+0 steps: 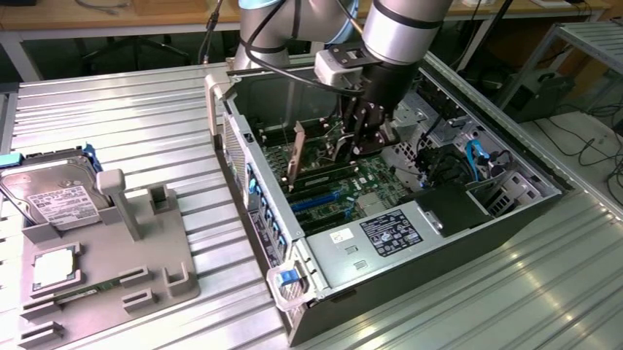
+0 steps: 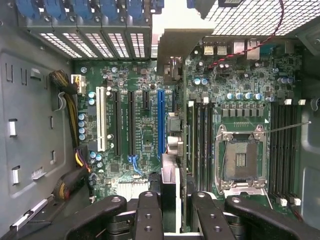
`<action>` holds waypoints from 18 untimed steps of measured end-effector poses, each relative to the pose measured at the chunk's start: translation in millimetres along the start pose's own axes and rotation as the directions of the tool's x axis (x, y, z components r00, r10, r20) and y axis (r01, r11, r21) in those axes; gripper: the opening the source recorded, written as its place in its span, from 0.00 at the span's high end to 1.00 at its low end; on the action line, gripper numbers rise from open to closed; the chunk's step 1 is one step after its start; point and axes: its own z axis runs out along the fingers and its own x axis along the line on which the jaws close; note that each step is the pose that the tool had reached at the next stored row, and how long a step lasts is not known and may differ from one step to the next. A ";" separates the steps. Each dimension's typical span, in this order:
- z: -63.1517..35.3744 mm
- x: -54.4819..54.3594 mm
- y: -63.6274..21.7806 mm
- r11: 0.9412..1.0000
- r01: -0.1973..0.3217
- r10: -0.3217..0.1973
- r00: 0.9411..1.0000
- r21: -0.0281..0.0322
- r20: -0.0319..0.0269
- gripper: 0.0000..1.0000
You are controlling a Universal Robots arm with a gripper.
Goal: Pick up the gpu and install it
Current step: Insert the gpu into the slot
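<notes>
Pickup is judged complete: the grey parts tray (image 1: 107, 270) at the exterior view's left carries the hard drive (image 1: 49, 193) and other small parts, while the gpu (image 1: 314, 157) is seen on edge inside the open computer case (image 1: 486, 233), pinched between the fingers of the gripper (image 1: 362, 138). Seating is judged unfinished, since in the wrist view the card (image 2: 172, 165) is held edge-on over the motherboard (image 2: 235, 90), beside the blue expansion slot (image 2: 160, 120), with its bracket toward the rear slot openings. The arm (image 1: 404, 33) is reached steeply downward into the case, gripper pointed at the board.
</notes>
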 end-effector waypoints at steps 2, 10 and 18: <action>0.6 0.0 0.6 1.000 0.000 0.000 1.000 0.000 0.000 0.72; 3.6 0.2 2.9 1.000 0.000 0.000 1.000 0.000 0.000 0.72; 8.2 0.4 6.2 1.000 0.000 0.000 1.000 0.000 0.000 0.72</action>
